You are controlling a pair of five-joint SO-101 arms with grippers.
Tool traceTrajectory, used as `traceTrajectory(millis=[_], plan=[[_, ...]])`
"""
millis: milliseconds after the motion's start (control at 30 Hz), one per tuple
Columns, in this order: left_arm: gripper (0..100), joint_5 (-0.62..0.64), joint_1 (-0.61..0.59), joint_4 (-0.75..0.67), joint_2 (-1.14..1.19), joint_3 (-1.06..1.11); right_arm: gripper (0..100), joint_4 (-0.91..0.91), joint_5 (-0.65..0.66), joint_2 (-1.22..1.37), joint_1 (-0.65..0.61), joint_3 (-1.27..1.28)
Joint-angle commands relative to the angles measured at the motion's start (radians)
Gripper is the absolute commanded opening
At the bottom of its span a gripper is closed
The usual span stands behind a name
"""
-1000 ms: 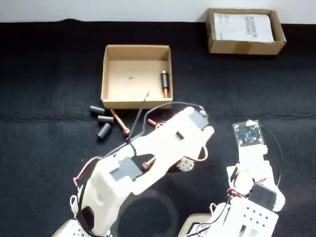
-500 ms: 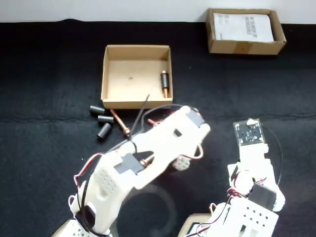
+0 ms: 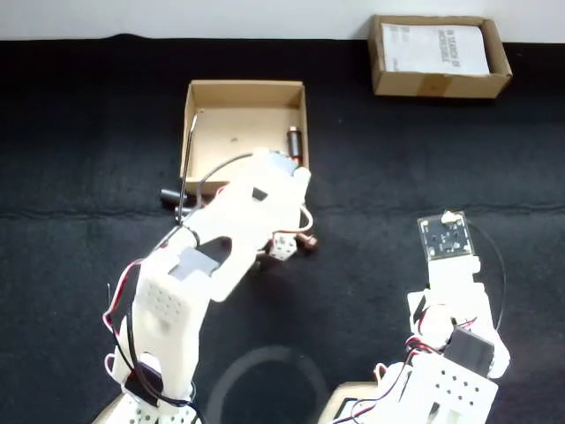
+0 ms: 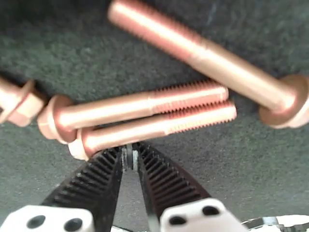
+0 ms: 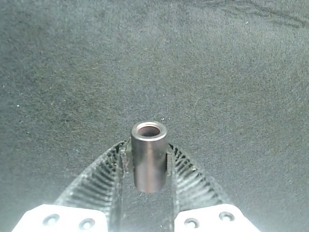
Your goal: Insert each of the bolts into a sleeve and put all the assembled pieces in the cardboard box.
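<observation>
Copper bolts [image 4: 135, 106] lie on the table [image 4: 251, 159] at the left claw [image 4: 129, 147], seemingly pinched narrow and empty; the right claw [image 5: 148, 146] grips a dark sleeve [image 5: 148, 162].

Taking the left gripper's [image 4: 129, 153] forward reach as twelve o'clock, its ribbed black fingers [image 4: 159, 181] are pressing almost together with nothing between them. Their tips are sitting right against the nearest bolt [image 4: 154, 126], which is lying crosswise at twelve, head toward ten and threads toward two. A second bolt [image 4: 130, 107] is lying parallel just beyond, touching it. A third bolt [image 4: 207, 58] is slanting farther out at one o'clock, its flanged head toward three. A fourth bolt's hex head [image 4: 17, 102] is showing at ten. All are resting on dark cloth [image 4: 58, 53].
</observation>
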Motion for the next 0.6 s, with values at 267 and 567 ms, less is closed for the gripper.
traceTrajectory(millis=[267,567], plan=[[1,0.292,-0.028,0.123,-0.048,-0.329,0.7,-0.050,0.003,-0.008,-0.145,-0.015],[1,0.485,-0.027,0.219,-0.050,-0.458,0.7,-0.061,-0.026,-0.008,-0.194,-0.015]])
